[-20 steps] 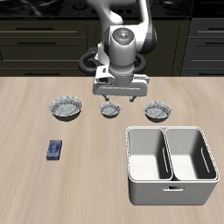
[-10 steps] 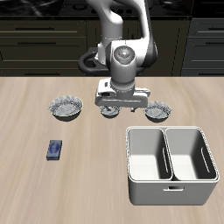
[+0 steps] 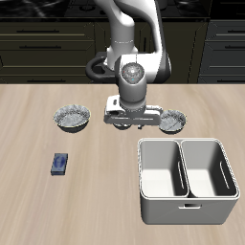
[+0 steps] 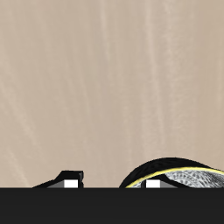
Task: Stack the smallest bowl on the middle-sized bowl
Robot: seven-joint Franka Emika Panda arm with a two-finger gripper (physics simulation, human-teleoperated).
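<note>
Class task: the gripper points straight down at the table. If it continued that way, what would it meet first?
Most likely the smallest bowl, which lies at the gripper fingers; the arm hides it from the exterior camera, so the exact alignment is uncertain.

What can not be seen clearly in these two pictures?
- The smallest bowl: exterior view, hidden behind the gripper and wrist.
- Gripper state: exterior view, fingers too small to judge; wrist view shows only two finger ends at the dark edge.
- A bowl: wrist view, cut off by that edge; which bowl is unclear.
- The small blue object: exterior view, too small to identify.
</note>
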